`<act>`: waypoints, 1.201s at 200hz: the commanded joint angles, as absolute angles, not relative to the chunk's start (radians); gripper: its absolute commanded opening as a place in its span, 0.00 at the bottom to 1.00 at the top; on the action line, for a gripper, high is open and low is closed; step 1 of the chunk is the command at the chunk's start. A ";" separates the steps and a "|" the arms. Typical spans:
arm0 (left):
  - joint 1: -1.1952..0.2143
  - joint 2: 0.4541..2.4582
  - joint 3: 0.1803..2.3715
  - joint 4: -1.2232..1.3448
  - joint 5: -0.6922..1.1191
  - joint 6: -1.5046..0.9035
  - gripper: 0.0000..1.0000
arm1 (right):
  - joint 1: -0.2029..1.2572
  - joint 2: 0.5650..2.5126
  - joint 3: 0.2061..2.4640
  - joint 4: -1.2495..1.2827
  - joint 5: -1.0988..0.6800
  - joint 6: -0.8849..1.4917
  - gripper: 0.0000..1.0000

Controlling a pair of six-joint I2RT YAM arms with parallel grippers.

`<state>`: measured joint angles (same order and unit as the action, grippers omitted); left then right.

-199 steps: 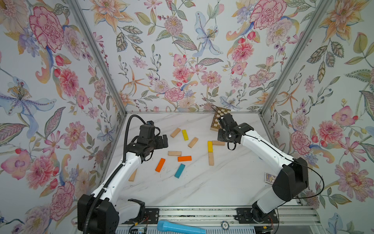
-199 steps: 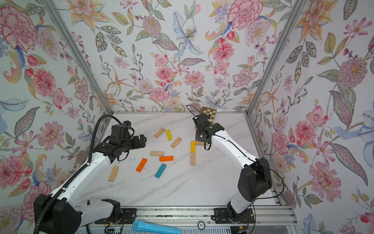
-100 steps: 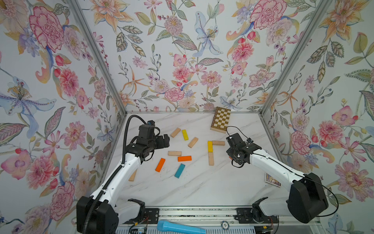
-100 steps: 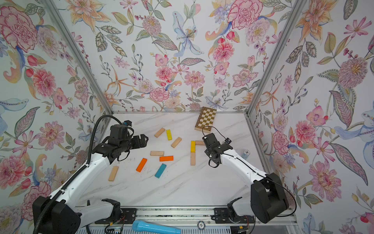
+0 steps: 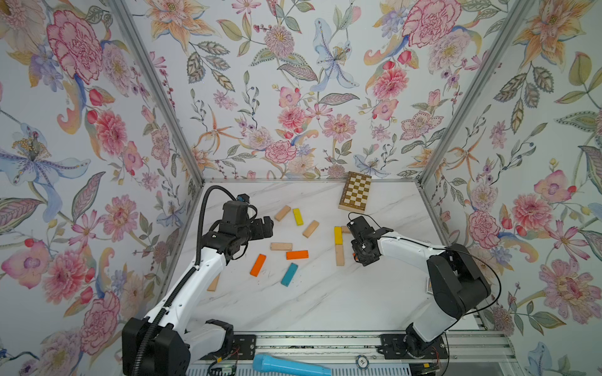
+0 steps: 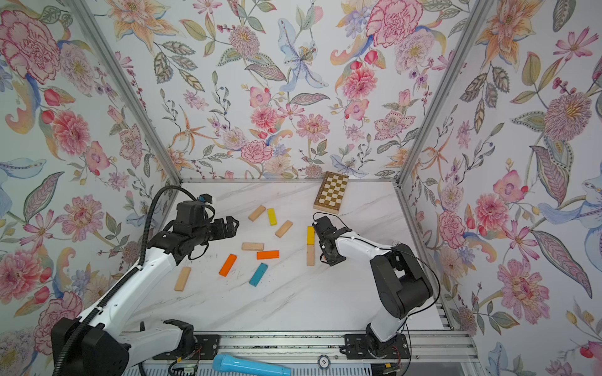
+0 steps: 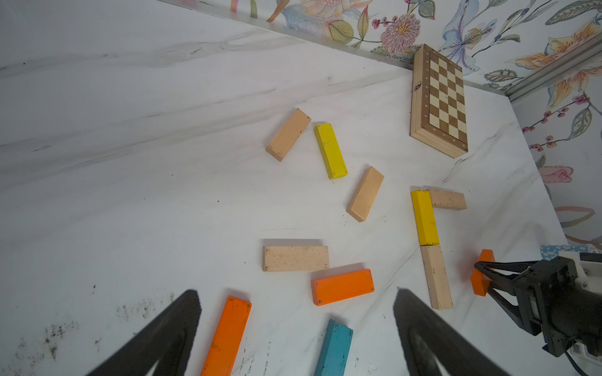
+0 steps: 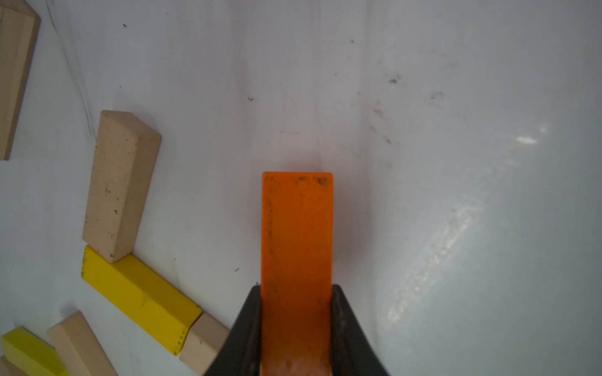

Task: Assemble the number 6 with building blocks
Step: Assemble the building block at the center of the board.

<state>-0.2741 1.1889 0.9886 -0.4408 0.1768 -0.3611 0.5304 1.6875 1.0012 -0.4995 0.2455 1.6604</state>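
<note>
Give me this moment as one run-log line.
right gripper: shut on orange block, beside partial 6 | left gripper: open, empty, above loose blocks

Your left arm (image 5: 182,302) had white shells between black joint housings. A black ribbed hose (image 5: 201,228) ran along it and looped up behind the left claw (image 5: 267,227), where a small blue plug (image 5: 242,197) sat on the black wrist block. Your right arm (image 5: 407,249) was the same white and black. Farther back from the right claw (image 8: 297,289) it had a bulky black elbow (image 5: 456,283), with a thin black cable (image 5: 497,288) arching around it. Both claws were matt black, and their fingers (image 8: 345,325) were broad at the root and tapered to narrow tips.
</note>
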 commanded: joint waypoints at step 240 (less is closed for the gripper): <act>-0.275 1.233 0.963 -0.425 0.184 -0.295 0.99 | 0.390 1.460 0.975 -0.392 0.150 0.798 0.54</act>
